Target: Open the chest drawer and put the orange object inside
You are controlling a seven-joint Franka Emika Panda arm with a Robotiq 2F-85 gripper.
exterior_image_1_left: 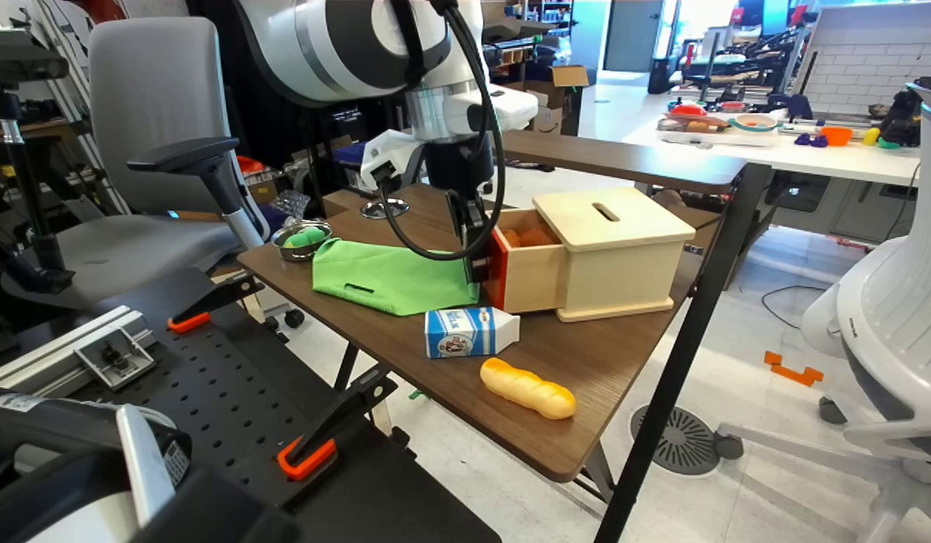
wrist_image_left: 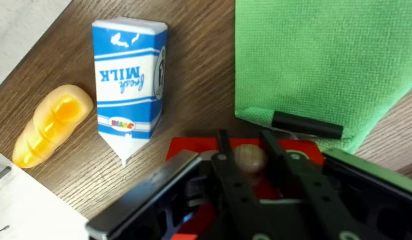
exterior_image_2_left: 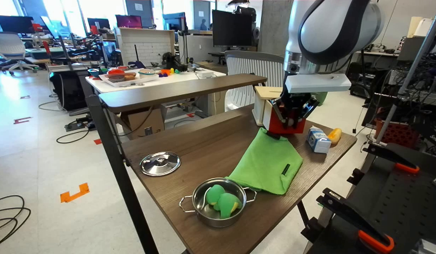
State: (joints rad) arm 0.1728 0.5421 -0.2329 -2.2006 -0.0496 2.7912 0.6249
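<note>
Green cloth (exterior_image_2_left: 265, 162) on brown table (exterior_image_2_left: 200, 141)
Near the cloth, milk carton (wrist_image_left: 127, 78) on its side; just beside the cloth, pot (exterior_image_2_left: 218, 222) with green toys (exterior_image_2_left: 228, 203); well apart, lid (exterior_image_2_left: 160, 165).

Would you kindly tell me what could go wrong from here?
The orange piece lies near the edge of the table, so a clumsy grasp might roll it off. The milk carton lies between it and the gripper, so a low sweep across could hit the carton. The green cloth lies close in front of the open drawer, so pulling further may bunch it.
</note>
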